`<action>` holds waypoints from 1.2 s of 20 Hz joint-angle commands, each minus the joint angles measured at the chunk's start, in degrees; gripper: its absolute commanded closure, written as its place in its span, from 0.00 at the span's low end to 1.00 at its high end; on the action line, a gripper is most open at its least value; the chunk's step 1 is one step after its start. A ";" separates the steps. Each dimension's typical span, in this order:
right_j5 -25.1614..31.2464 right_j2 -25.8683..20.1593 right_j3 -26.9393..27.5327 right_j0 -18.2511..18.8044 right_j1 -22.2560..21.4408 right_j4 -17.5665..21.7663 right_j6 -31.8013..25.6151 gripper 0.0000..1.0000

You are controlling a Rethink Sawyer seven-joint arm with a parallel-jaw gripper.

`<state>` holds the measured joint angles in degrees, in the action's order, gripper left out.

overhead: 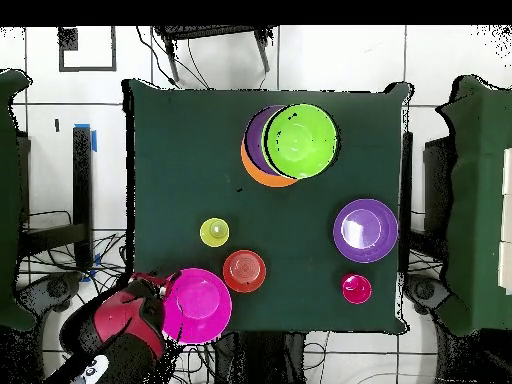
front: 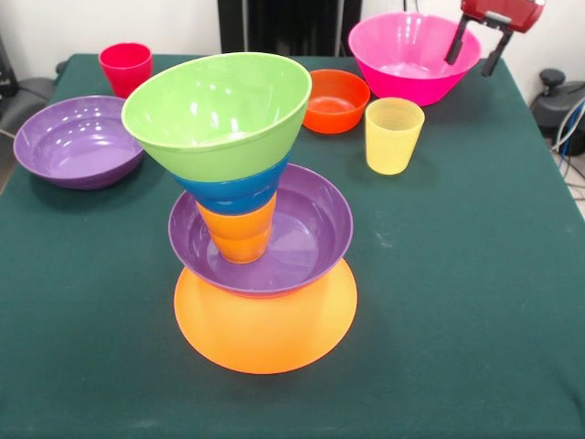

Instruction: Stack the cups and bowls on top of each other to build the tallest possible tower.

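We are viewing the tower [front: 251, 219] standing toward the near edge of the green counter [front: 475, 274] in the front view. From the bottom up it is showing an upturned yellow-orange bowl [front: 265, 334], a purple bowl [front: 311, 229], an orange cup [front: 239, 233], a blue bowl [front: 233, 189] and a green bowl [front: 219, 110] that is leaning to one side.

Taking the tower as landmark, the yellow cup [front: 394, 135] and the orange-red bowl [front: 335, 101] are sitting behind it, the pink bowl [front: 413, 57] farther back beyond them, and the second purple bowl [front: 78, 142] and red-pink cup [front: 126, 67] off to its other side.

The gripper [front: 480, 48] is hanging at the pink bowl's rim, well apart from the tower; its fingers [front: 456, 44] are spread apart and empty.

We are judging every piece to be light, stiff, glossy plastic, so likely slippery under the fingers. A thin rim is offering the most obvious hold: one finger inside, one outside. The wide pink bowl would probably tip if pinched at one edge. The tower is resting wide bowls on a narrow cup, so we are expecting it to topple under a slight sideways push.

The arm above the gripper is cut off in the front view. We are unable to tell how deeply the blue bowl is seating on the orange cup.
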<state>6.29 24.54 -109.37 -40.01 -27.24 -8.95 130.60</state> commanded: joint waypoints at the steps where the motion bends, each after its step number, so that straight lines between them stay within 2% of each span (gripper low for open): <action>1: -3.12 -2.27 -3.60 -1.99 6.17 -4.95 14.83 0.00; 5: -2.09 -0.58 -2.96 -5.03 9.02 -7.51 15.50 0.00; 9: -2.72 -1.24 -3.45 -5.85 9.80 -9.05 15.25 0.00; 16: -4.58 -4.22 -2.50 -4.30 9.59 -10.47 14.12 0.00; 17: -4.68 -4.71 -2.55 -3.99 9.14 -10.57 13.69 1.00; 20: -3.90 -5.93 -2.70 -2.92 7.83 -10.21 12.97 1.00; 21: -0.59 -5.93 -2.20 -2.76 7.33 -10.35 12.12 1.00; 24: 6.59 -5.17 -2.51 -1.95 1.73 -9.39 9.91 1.00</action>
<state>6.18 26.04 -111.23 -44.81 -20.81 -16.39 131.70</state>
